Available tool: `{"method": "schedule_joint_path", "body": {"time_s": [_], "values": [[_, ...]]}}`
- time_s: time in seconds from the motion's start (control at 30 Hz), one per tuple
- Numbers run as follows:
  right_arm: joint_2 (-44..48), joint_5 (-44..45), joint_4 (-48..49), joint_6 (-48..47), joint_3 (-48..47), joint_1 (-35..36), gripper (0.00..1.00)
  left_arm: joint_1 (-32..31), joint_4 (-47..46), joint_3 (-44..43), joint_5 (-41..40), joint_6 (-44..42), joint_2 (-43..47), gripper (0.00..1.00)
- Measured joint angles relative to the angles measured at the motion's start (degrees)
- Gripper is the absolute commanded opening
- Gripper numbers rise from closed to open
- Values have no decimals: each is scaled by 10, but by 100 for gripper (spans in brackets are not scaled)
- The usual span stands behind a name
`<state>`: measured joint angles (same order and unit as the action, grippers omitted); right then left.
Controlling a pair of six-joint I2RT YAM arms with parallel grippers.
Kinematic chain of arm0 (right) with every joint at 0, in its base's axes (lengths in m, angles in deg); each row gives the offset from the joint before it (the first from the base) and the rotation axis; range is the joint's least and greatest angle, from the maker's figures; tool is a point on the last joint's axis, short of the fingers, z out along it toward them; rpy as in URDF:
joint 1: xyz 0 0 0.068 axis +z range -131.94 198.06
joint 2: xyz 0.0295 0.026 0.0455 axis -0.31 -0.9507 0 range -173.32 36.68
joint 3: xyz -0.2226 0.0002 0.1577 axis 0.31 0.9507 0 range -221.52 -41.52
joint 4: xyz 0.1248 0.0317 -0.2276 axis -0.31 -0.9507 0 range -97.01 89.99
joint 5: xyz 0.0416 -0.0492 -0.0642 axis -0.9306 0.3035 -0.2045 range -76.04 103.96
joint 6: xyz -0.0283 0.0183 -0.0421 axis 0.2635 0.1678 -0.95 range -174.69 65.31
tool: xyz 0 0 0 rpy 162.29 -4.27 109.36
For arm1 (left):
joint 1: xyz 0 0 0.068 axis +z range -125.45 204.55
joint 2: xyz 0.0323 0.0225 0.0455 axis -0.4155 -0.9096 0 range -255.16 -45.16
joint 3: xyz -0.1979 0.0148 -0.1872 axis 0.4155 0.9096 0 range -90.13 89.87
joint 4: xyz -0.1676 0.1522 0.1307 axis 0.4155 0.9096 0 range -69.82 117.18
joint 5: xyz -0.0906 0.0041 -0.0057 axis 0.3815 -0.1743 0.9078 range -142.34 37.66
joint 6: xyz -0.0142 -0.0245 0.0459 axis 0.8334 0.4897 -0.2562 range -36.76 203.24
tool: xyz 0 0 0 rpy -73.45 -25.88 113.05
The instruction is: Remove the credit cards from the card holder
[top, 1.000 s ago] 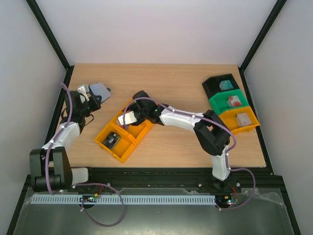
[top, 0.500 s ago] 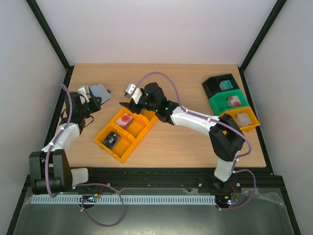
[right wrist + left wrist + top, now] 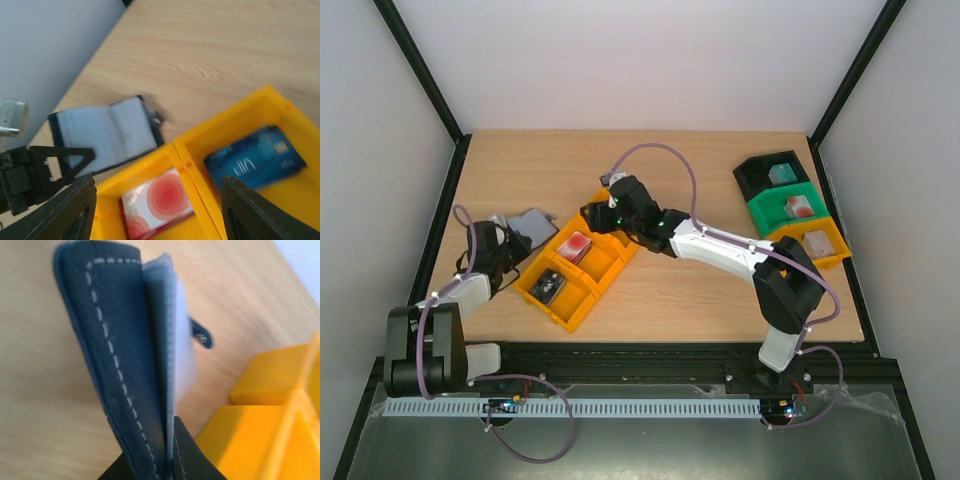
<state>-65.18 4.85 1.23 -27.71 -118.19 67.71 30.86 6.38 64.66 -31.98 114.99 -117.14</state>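
Observation:
The card holder (image 3: 532, 225) is a navy stitched wallet (image 3: 120, 365) with pale blue leaves, held open just left of the yellow bin (image 3: 105, 132). My left gripper (image 3: 506, 250) is shut on its near edge (image 3: 170, 460). Two credit cards lie in the bin: a red-and-white one (image 3: 577, 247) (image 3: 157, 202) in the middle compartment and a dark blue one (image 3: 548, 285) in the near compartment. My right gripper (image 3: 602, 212) (image 3: 157, 182) hovers open and empty above the bin's far end.
The yellow three-compartment bin (image 3: 588, 300) (image 3: 182, 157) (image 3: 270, 430) sits left of centre, right beside the card holder. A row of black, green and yellow bins (image 3: 790, 210) holding small items stands at the back right. Black frame posts edge the table.
My right gripper left the red card in the middle compartment, rose and opened wider. My left gripper carried the card holder nearer, up against the yellow bin.

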Motion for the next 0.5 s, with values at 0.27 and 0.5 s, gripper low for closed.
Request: {"method": "schedule_joint_path", "body": {"time_s": [0.27, 0.5], "values": [[5, 16, -59, 48, 28, -4, 67, 5, 76, 35, -123, 154, 1, 61], [43, 21, -70, 71, 57, -18, 66, 8, 210, -14, -225, 203, 23, 80]]}}
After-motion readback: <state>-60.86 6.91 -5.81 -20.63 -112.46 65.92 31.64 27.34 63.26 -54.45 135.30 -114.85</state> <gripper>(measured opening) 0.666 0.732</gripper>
